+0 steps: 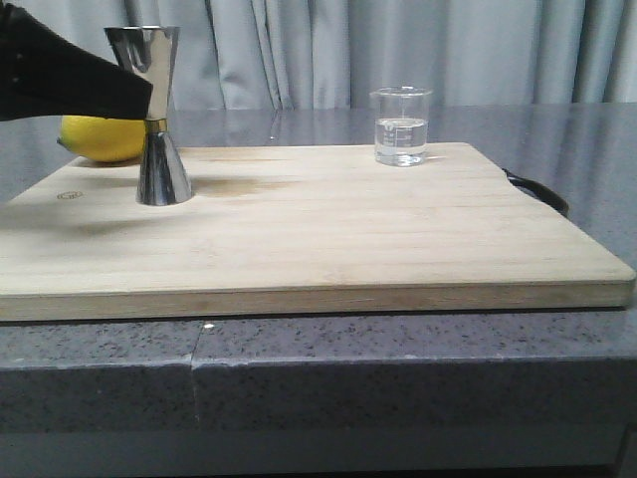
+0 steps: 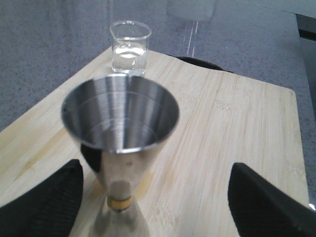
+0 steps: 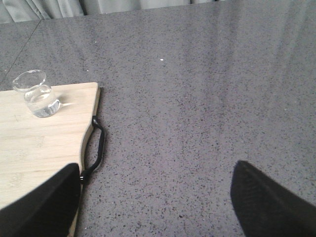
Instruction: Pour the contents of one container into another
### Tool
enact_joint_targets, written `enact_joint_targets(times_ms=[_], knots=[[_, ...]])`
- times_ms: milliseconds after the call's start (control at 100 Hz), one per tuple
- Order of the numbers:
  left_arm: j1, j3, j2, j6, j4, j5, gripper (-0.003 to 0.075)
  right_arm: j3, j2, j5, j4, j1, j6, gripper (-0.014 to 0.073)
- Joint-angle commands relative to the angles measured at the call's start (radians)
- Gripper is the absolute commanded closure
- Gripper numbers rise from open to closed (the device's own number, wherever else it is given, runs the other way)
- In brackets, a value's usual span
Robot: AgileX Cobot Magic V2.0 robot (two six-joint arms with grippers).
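Board (image 1: 328, 249) on the counter (image 1: 418, 378). Jigger (image 1: 156, 115) upright at its near left, between the spread fingers of the left gripper (image 2: 153, 202); contact cannot be judged. Beaker (image 1: 401, 126), part-filled with clear liquid, at the far right. Lemon (image 1: 102, 137) behind. Right gripper (image 3: 155, 202) spread over bare counter, well apart.

The left arm (image 1: 70, 75) shows in the front view as a broad, matte black mass tapering to a blunt end, with no markings, screws or cables visible on it. In the left wrist view, the left gripper (image 2: 158, 207) has two black fingers (image 2: 44, 205) with a finely textured, cross-hatched surface and rounded tips. The right gripper (image 3: 158, 207) looks the same: two dark fingers (image 3: 269, 200), matte, bluntly rounded, faintly grainy.
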Motion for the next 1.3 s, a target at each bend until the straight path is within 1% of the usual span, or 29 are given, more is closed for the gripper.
enact_joint_targets(times_ms=[0,150,290,340,390,430,570,660,750,850,1000,1160,1290], knots=[[-0.023,-0.027,-0.013,0.053,-0.125,0.049,0.0176,-0.036,0.014,-0.069,0.005,-0.004,-0.007,0.0032],[-0.037,-0.027,0.021,0.08,-0.205,0.056,0.0176,-0.036,0.014,-0.069,0.007,-0.004,-0.007,0.0032],[-0.037,-0.027,0.033,0.08,-0.211,0.056,0.0182,-0.036,0.014,-0.069,0.007,-0.004,-0.007,0.0032],[-0.037,-0.027,0.032,0.08,-0.213,0.056,0.0211,-0.036,0.014,-0.069,0.007,-0.004,-0.007,0.0032],[-0.037,-0.027,0.032,0.08,-0.213,0.056,0.0257,-0.036,0.014,-0.069,0.007,-0.004,-0.007,0.0032],[-0.037,-0.027,0.032,0.08,-0.213,0.056,0.0309,-0.036,0.014,-0.069,0.007,-0.004,-0.007,0.0032],[-0.037,-0.027,0.032,0.08,-0.213,0.056,0.043,-0.036,0.014,-0.069,0.007,-0.004,-0.007,0.0032],[-0.037,-0.027,0.032,0.08,-0.213,0.058,0.047,-0.036,0.014,-0.069,0.007,-0.004,-0.007,0.0032],[-0.037,-0.027,0.032,0.08,-0.213,0.067,0.048,-0.036,0.014,-0.069,0.007,-0.004,-0.007,0.0032],[-0.037,-0.027,0.032,0.08,-0.231,0.116,0.048,-0.036,0.014,-0.071,0.007,-0.004,-0.007,0.0032],[-0.037,-0.027,0.019,0.08,-0.252,0.116,0.048,-0.036,0.014,-0.103,0.028,-0.004,-0.007,0.0032],[-0.037,-0.027,-0.017,0.078,-0.26,0.116,0.048,-0.036,0.014,-0.198,0.098,0.007,-0.007,0.0032],[-0.037,-0.027,-0.054,0.078,-0.268,0.116,0.048,-0.036,0.016,-0.284,0.156,0.06,-0.078,0.0032]])
